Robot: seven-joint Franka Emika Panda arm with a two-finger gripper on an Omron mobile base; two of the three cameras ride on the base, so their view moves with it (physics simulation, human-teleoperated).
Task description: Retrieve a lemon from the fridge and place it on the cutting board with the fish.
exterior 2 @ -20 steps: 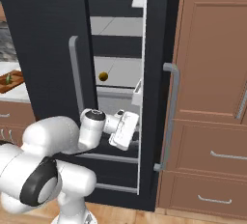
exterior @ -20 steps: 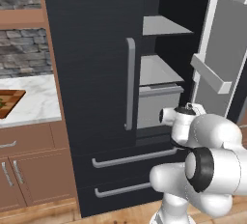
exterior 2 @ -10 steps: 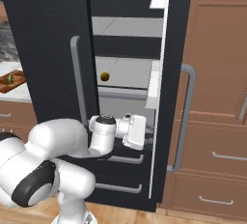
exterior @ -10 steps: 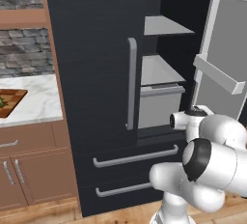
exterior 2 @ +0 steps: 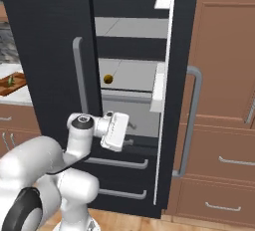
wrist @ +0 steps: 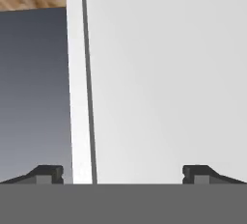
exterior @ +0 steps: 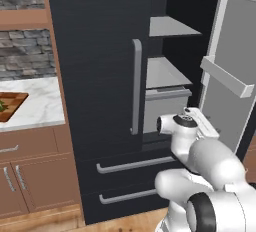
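The tall matte black double-door fridge (exterior 2: 55, 51) occupies the centre of both base views. Its left door is closed, with a long grey bar handle (exterior: 136, 86). Its right door (exterior 2: 179, 75) stands open, with grey bins on its inner face (exterior: 225, 76). The open compartment exposes grey inner shelves (exterior: 170, 26) and a grey drawer (exterior: 165, 108); two black drawers with bar handles sit below. No brand, label or writing is legible on any surface.

To the right of the fridge stand brown wooden cabinets (exterior 2: 224, 75). To the left, a white marble surface (exterior: 37, 101) carries the rectangular brown wooden cutting board (exterior: 9, 106), on which the small green-and-silvery fish (exterior 2: 10, 81) lies.

The white arm is raised in front of the fridge's lower section. The pincer (wrist: 123, 174) is released: both dark fingertips (wrist: 48, 174) stand wide apart with nothing between them. The hand view faces a pale grey panel at close range.

The small round yellow-to-olive lemon (exterior 2: 107, 79) rests on a grey shelf inside the open compartment, well apart from the pincer and above it.

Change from the earlier frames: the right door is swung further open, and the hand sits further left, closer to the closed door. The lemon is unmoved on its shelf.
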